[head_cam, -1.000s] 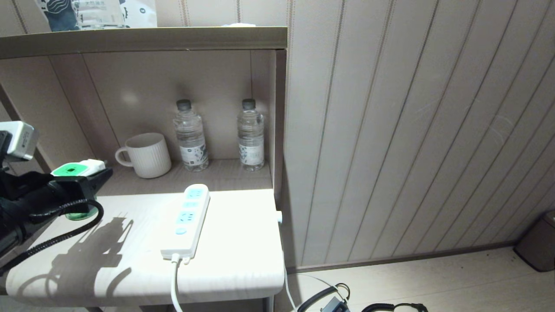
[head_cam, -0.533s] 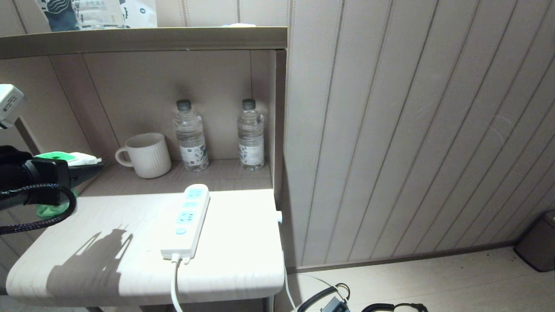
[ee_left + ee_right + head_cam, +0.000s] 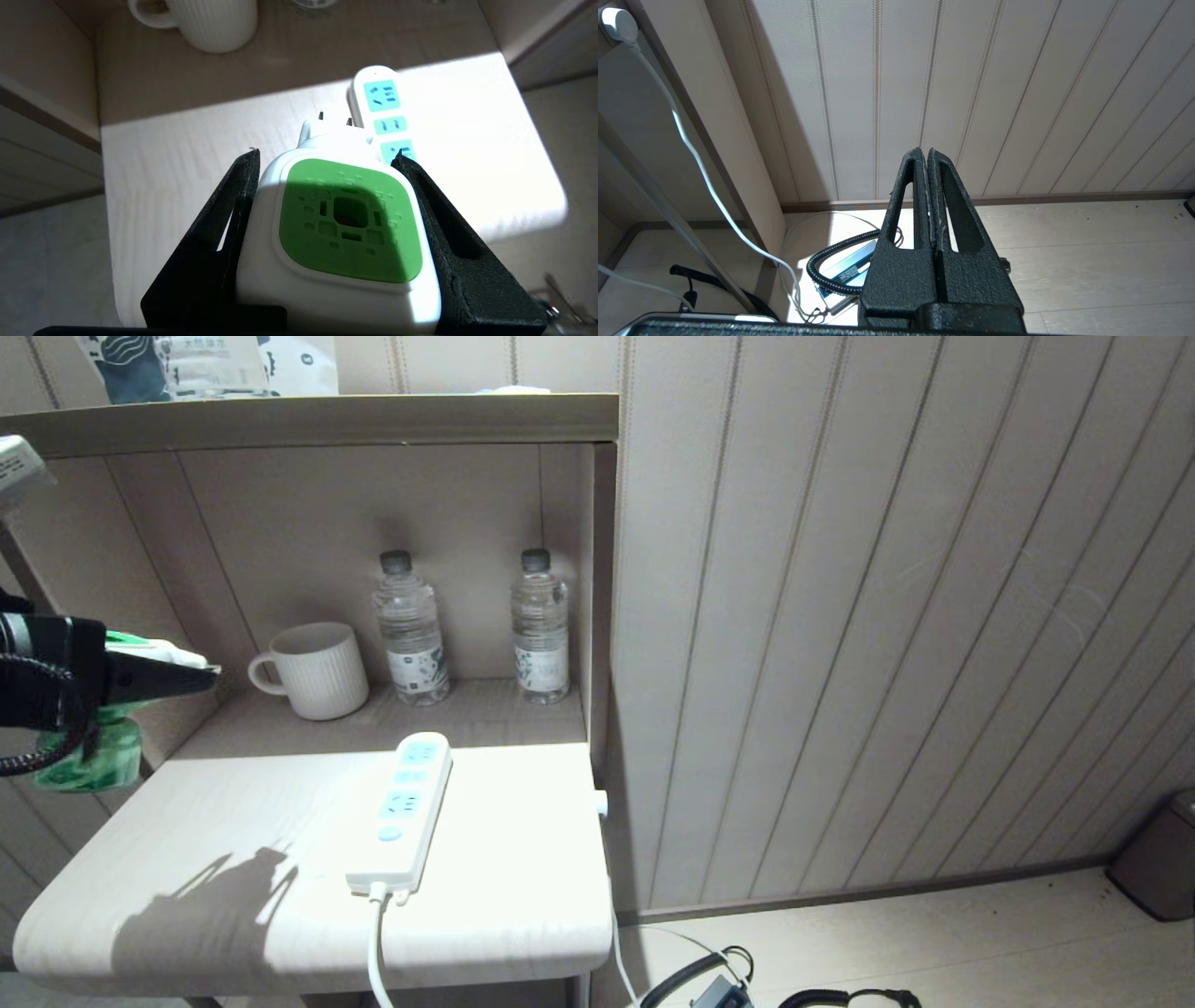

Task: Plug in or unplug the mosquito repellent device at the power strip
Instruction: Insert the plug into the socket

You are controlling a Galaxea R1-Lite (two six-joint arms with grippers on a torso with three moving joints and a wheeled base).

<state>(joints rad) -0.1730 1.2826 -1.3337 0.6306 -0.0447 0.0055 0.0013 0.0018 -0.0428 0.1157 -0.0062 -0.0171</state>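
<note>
- The left tool [image 3: 327, 233] is clamped on the white head of the mosquito repellent device [image 3: 345, 224], 1 finger pressed on each side, green top facing the wrist camera and the 2 plug prongs pointing away toward the counter [image 3: 233, 821].
- In the head view the device sits at the far left edge of the frame, mid-height, held in the air above the left end of the counter, its green bottle [image 3: 89, 761] hanging below the tool.
- The power strip [image 3: 401, 812] lies in the lower left part of the frame on the counter, well apart from the device, with no plug in any of its blue socket panels.
- To do the step well, the prongs should likely be squared to 1 two-slot panel before pressing straight down; a tilted entry could push the loose strip aside.
- The right tool [image 3: 931, 205] hangs near the floor with its fingers together, idle.
- The water bottles [image 3: 411, 635] carry labels, and a package on the shelf at upper left carries print; neither can be read.
</note>
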